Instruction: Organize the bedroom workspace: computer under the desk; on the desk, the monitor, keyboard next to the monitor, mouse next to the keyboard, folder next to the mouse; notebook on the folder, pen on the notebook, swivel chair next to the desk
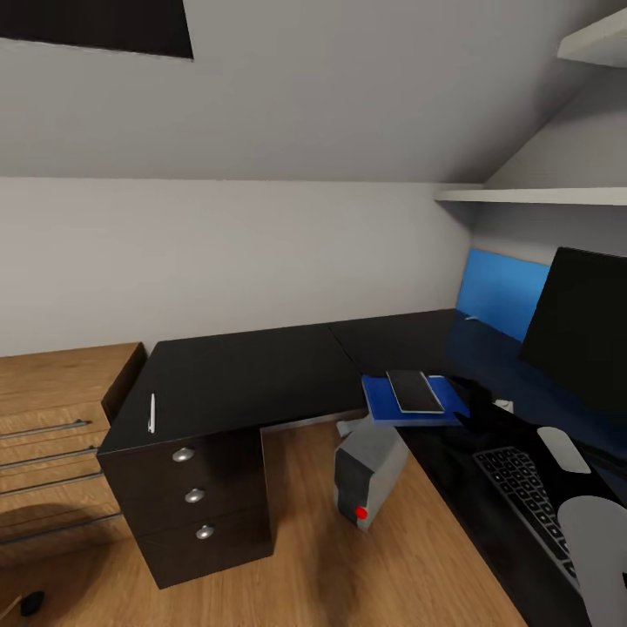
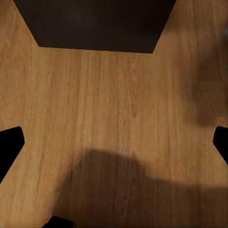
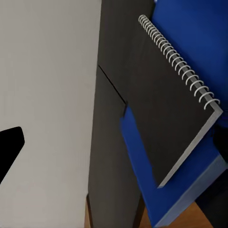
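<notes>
1. While the right gripper point(image 3: 114, 142) hangs above the desk corner, its dark fingertips sit wide apart at the edges of the right wrist view with nothing between them; it is open and empty.
2. Seen from the left wrist camera, the left gripper point(image 2: 114, 142) is likewise spread and empty, facing the bare wood floor point(image 2: 114, 104) beside a dark desk part.
3. Nearest in the head view, the keyboard point(image 1: 522, 492) lies on the glossy black desk point(image 1: 252, 370); it is slim and stiff, best lifted by its long edges.
4. Just below the desk edge, the computer point(image 1: 370, 475) stands tilted on the floor, probably the heaviest piece, to be pushed rather than lifted.
5. Next comes the blue folder point(image 1: 383, 401) on the desk, one corner overhanging the edge, with the spiral-bound notebook point(image 3: 171, 99) flat on top; both look light, thin and slippery, so the overhanging edge is the likely grip point.
6. Farther left, the pen point(image 1: 151, 412) lies near the desk's end above the drawer unit point(image 1: 196, 496); it is tiny, apt to roll, and wants a pinch across its middle.
7. Farthest right, the monitor point(image 1: 579, 326) stands on the desk.
</notes>
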`<state>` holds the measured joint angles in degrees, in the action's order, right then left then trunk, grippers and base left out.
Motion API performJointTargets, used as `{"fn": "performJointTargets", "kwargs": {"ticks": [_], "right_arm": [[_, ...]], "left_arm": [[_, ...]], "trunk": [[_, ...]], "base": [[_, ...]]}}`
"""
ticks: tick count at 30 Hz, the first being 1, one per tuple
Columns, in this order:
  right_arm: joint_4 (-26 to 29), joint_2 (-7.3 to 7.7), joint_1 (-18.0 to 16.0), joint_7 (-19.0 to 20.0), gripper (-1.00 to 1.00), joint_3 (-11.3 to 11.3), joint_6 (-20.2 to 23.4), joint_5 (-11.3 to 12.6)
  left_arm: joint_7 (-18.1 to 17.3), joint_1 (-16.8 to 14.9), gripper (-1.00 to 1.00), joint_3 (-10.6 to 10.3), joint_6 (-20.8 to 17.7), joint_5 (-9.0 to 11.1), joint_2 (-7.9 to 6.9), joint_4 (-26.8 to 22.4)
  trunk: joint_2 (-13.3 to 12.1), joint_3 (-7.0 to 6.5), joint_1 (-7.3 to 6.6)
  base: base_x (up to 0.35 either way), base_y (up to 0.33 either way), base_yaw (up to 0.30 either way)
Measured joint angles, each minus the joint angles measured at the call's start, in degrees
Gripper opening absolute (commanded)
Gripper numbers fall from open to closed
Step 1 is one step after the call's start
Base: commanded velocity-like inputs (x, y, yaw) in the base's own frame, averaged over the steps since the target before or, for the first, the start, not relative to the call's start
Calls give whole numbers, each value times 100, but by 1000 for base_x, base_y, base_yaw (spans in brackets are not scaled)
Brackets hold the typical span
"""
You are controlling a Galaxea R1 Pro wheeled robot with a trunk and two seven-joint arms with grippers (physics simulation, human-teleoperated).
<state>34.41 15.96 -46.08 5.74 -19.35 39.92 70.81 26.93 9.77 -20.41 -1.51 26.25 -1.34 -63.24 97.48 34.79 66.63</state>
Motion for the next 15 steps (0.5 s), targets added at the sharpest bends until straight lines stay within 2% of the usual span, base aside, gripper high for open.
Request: {"fn": "performJointTargets", "kwargs": {"ticks": [7,9,10,15], "right_arm": [[145,-24,-1,-7,100,107,3,-26],[307,-33,-1,-14,100,324,4,-34],[420,-32,-1,-13,100,550,2,-36],[524,-30,-1,-12,100,754,1,-47]], "left_arm": [[0,0,100,-9,0,-8,0,0],[0,0,100,-10,0,-11,0,0],[0,0,100,-13,0,-7,0,0],[2,0,100,-17,0,-2,0,0]], "trunk": [[0,0,0],[-79,-36,-43],[-119,-54,-65],[-319,-143,-175]], "base": [[0,0,0],[0,0,0],[0,0,0],[0,0,0]]}}
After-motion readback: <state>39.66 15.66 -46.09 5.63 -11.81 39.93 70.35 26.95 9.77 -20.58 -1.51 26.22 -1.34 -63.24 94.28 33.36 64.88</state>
